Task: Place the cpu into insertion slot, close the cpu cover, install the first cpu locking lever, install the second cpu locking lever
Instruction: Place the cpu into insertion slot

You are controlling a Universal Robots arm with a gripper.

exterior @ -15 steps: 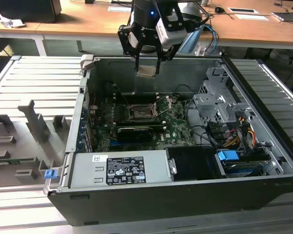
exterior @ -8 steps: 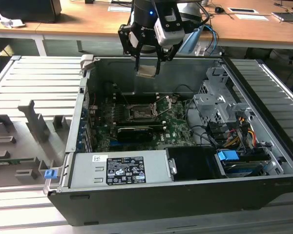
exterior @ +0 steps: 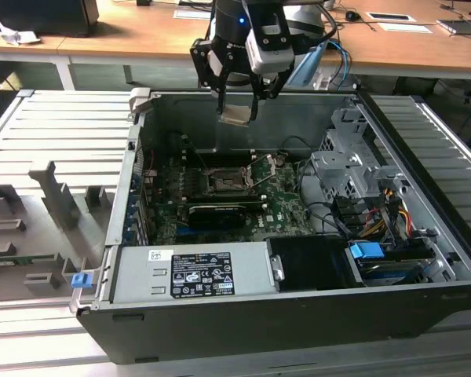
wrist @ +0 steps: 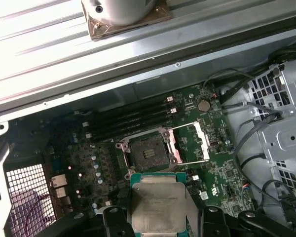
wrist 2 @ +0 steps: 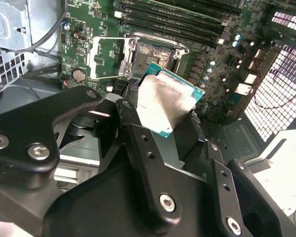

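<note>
Overhead, the gripper (exterior: 236, 110) hangs above the open computer case (exterior: 298, 322). Its black fingers (wrist 2: 138, 133) pinch the cpu (wrist 2: 165, 101) by two opposite edges. The chip's pale metal lid faces both wrist cameras, with a green-teal border showing around it. In the exterior view the cpu is in the air, clear of the motherboard (exterior: 286, 208). There it sits at roughly twelve o'clock from the insertion slot (exterior: 229, 181), in front of the case's far wall. The slot has nothing in it, and its dark contact field is uncovered in the first wrist view. The cpu cover (exterior: 268, 166) is swung open on its hinge. It stands up at about two o'clock of the slot in the exterior view, and its open middle lets the green board show through. A row of long dark memory slots (wrist: 133, 118) runs just beside the slot on the side toward the case wall. In the exterior view a labelled grey power-supply box (exterior: 196, 271) lies at six o'clock of the motherboard. A silver drive cage (exterior: 353, 157) with loose cables stands at three o'clock. At nine o'clock of the case, a grey slatted table (exterior: 55, 126) carries grey fixture blocks (exterior: 59, 196) and a small blue piece (exterior: 80, 280). A wooden desk (exterior: 141, 31) lies beyond at twelve o'clock.
</note>
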